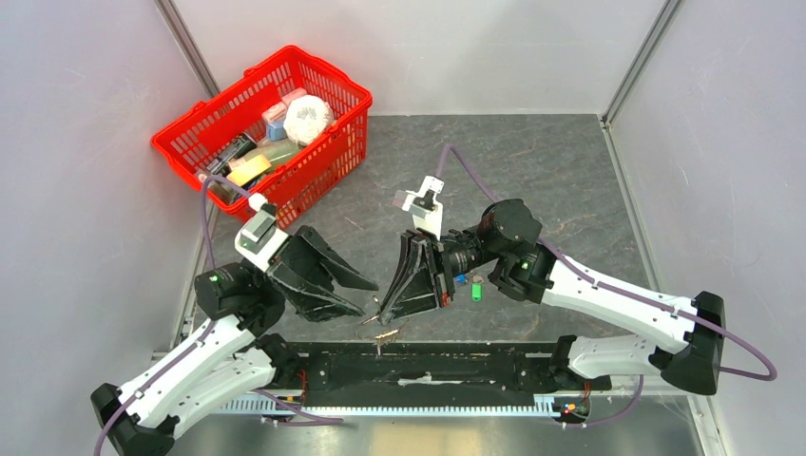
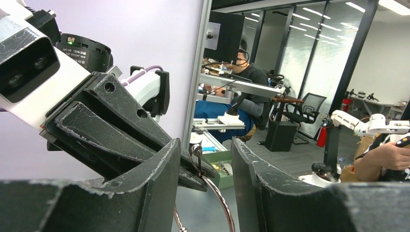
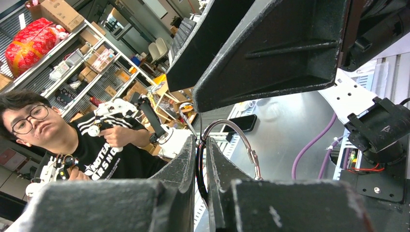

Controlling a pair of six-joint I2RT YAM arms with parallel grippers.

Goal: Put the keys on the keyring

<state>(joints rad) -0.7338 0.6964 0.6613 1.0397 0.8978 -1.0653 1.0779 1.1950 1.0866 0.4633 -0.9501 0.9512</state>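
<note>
Over table point(image 1: 570, 171), right gripper point(image 3: 202, 147) tilted, pinching keyring point(image 3: 226, 122).

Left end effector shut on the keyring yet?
No, the left end effector is open; the keyring sits in its gap, pinched only by the right end effector.

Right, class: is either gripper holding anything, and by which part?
The right gripper pinches the keyring by its thin wire loop, at the fingertips. The left gripper is open and holds nothing.
</note>
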